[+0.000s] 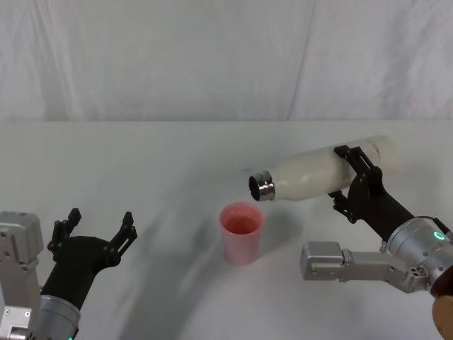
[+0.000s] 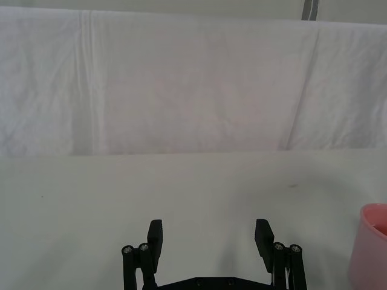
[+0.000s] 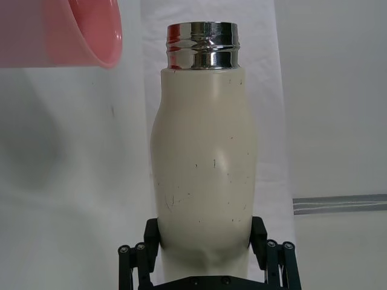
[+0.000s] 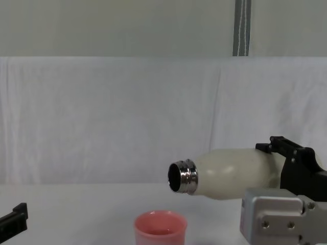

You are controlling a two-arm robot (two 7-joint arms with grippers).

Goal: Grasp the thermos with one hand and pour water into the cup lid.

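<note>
So the right gripper [image 1: 357, 177] has its fingers clamped on the lower body of the thermos [image 1: 322, 172], and the bottle is tipped over to nearly horizontal, held up in the air with the steel neck pointing toward the robot's left. That grip low on the body makes sense to me: it leaves the whole neck end free to swing out over the target.

The cup lid [image 1: 241, 231] is standing upright on the table [image 1: 141, 163], below the mouth of the thermos and a little toward the robot's left of it (from the chest camera the mouth sits above and just off the cup's rim, not dead centre). I can't see an actual stream of water, so whether it's pouring is hard to say. My guess is it's in the tilt phase, and a bit more tip is needed.

The left gripper [image 1: 92, 234] is parked low on the robot's left, fingers spread apart, holding nothing, well apart from the cup.
</note>
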